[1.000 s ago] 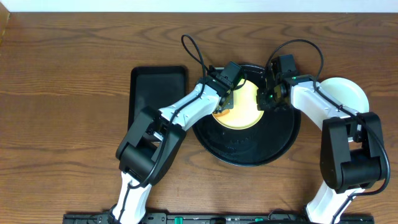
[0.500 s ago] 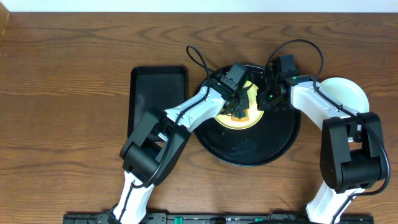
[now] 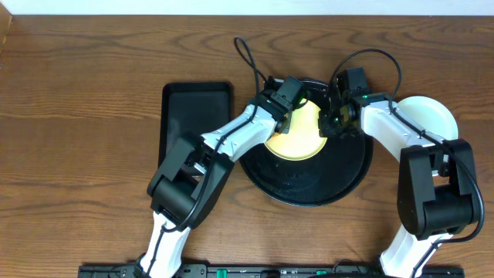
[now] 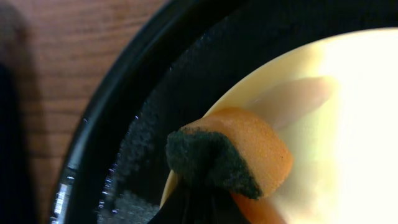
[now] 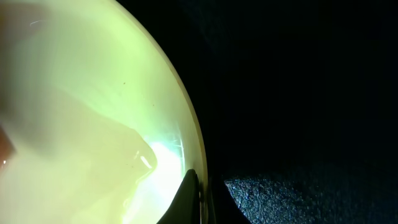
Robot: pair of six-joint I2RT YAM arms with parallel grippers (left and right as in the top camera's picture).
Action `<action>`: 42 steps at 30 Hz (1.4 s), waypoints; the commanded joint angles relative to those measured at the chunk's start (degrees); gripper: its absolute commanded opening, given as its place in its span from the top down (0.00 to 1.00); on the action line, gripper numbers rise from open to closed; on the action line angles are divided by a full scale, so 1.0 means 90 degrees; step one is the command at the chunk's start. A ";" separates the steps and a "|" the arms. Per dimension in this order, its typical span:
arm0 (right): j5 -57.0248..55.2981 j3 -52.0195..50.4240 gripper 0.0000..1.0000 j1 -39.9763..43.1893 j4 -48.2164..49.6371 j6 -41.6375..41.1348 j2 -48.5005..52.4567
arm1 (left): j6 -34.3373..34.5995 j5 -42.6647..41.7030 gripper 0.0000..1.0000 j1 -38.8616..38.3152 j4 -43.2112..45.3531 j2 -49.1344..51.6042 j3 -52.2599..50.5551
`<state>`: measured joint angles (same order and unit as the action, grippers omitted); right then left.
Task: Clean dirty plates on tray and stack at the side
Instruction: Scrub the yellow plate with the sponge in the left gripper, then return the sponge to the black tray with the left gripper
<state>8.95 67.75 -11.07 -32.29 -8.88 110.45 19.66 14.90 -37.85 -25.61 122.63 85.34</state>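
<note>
The plate is seated on the tray, rim pinched by the right hand. The sponge, clamped in the left hand, is being rubbed across the face.

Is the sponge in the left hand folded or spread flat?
Folded: the sponge is bent double, its orange foam curling over the dark green scouring face.

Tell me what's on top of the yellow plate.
An orange sponge with a dark green face, clamped in the left fingers, sits on the yellow plate near its rim. The left arm hides part of it.
</note>
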 commanded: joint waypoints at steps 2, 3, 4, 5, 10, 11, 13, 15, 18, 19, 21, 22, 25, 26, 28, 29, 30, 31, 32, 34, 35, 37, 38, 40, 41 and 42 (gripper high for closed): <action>-0.0107 -0.0296 0.99 -0.0032 -0.0197 0.0019 0.0243 | -0.1144 0.1630 0.93 0.0187 0.0019 0.0180 -0.0085; -0.0107 -0.0296 0.99 -0.0029 -0.0197 0.0019 0.0243 | -0.1141 0.1809 0.93 0.0143 0.0015 0.0109 -0.0085; -0.0107 -0.0296 0.99 -0.0029 -0.0197 0.0019 0.0243 | -0.1134 0.1914 0.93 0.0114 0.0022 0.0039 -0.0085; -0.0107 -0.0296 0.99 -0.0029 -0.0199 0.0019 0.0243 | -0.1134 0.1989 0.92 0.0080 0.0053 -0.0039 -0.0085; -0.0107 -0.0296 0.99 -0.0029 -0.0245 0.0019 0.0243 | -0.1132 0.2344 0.93 0.0024 0.0323 -0.0690 -0.0085; -0.0107 -0.0296 0.99 -0.0029 -0.0265 0.0019 0.0243 | -0.1103 0.2353 0.93 0.0078 0.0362 -0.0969 -0.0085; -0.0107 -0.0296 0.99 -0.0029 -0.0270 0.0019 0.0243 | -0.1030 0.2351 0.92 0.0136 0.0364 -0.1258 -0.0085; -0.0107 -0.0296 0.99 -0.0029 -0.0270 0.0019 0.0240 | -0.1032 0.2351 0.92 0.0192 0.0350 -0.1557 -0.0085; -0.0107 -0.0296 0.99 -0.0029 -0.0270 0.0019 0.0240 | -0.0979 0.2348 0.92 0.0265 0.0119 -0.2035 -0.0085; -0.0107 -0.0296 0.99 -0.0029 -0.0270 0.0022 0.0243 | -0.0865 0.2348 0.92 0.0287 -0.0063 -0.2210 -0.0085; -0.0107 -0.0296 0.99 -0.0029 -0.0270 0.0022 0.0243 | -0.0634 0.2237 0.92 0.0347 -0.0500 -0.2523 -0.0085; -0.0107 -0.0296 0.99 -0.0029 -0.0270 0.0027 0.0243 | -0.0500 0.2142 0.92 0.0381 -0.0733 -0.2650 -0.0085; -0.0102 -0.0296 0.99 -0.0029 -0.0267 0.0155 0.0243 | -0.0102 0.1613 0.92 0.0573 -0.1562 -0.2953 -0.0085; -0.0102 -0.0296 0.99 -0.0029 -0.0267 0.0199 0.0243 | 0.0073 0.1406 0.92 0.0656 -0.1851 -0.2997 -0.0085; -0.0075 -0.0296 0.99 -0.0032 -0.0267 0.0379 0.0243 | 0.0391 0.0874 0.92 0.0923 -0.2441 -0.3002 -0.0092; -0.0029 -0.0296 0.99 -0.0032 -0.0267 0.0486 0.0240 | 0.0461 0.0578 0.92 0.1076 -0.2628 -0.2963 -0.0138; 0.0007 -0.0296 0.99 -0.0032 -0.0267 0.0542 0.0240 | 0.0469 0.0345 0.92 0.1207 -0.2708 -0.2941 -0.0211; 0.0063 -0.0296 0.99 -0.0032 -0.0267 0.0600 0.0240 | 0.0469 0.0070 0.92 0.1367 -0.2744 -0.2926 -0.0342; 0.0080 -0.0296 0.99 -0.0032 -0.0265 0.0624 0.0243 | 0.0471 -0.0117 0.92 0.1498 -0.2732 -0.2909 -0.0478; 0.0087 -0.0296 0.99 -0.0032 -0.0262 0.0644 0.0243 | 0.0469 -0.0559 0.92 0.1909 -0.2589 -0.2868 -0.0945; 0.0087 -0.0296 0.99 -0.0032 -0.0253 0.0644 0.0243 | 0.0469 -0.0673 0.92 0.2038 -0.2523 -0.2849 -0.1093; 0.0087 -0.0296 0.99 -0.0032 -0.0233 0.0644 0.0240 | 0.0447 -0.1049 0.92 0.2285 -0.2314 -0.2822 -0.1406; 0.0087 -0.0296 0.99 -0.0032 -0.0219 0.0644 0.0243 | 0.0406 -0.1239 0.93 0.2363 -0.2225 -0.2822 -0.1518; 0.0087 -0.0296 0.99 -0.0032 -0.0206 0.0644 0.0243 | 0.0333 -0.1562 0.92 0.2511 -0.2067 -0.2822 -0.1700; 0.0087 -0.0296 0.99 -0.0032 -0.0194 0.0644 0.0243 | 0.0325 -0.1639 0.91 0.2572 -0.2035 -0.2822 -0.1749; 0.0087 -0.0296 0.99 -0.0032 -0.0180 0.0644 0.0243 | 0.0306 -0.1632 0.89 0.2623 -0.2047 -0.2822 -0.1756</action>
<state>10.96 67.72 -11.07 -32.60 -5.56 110.45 22.74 5.85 -15.53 -44.40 97.27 70.15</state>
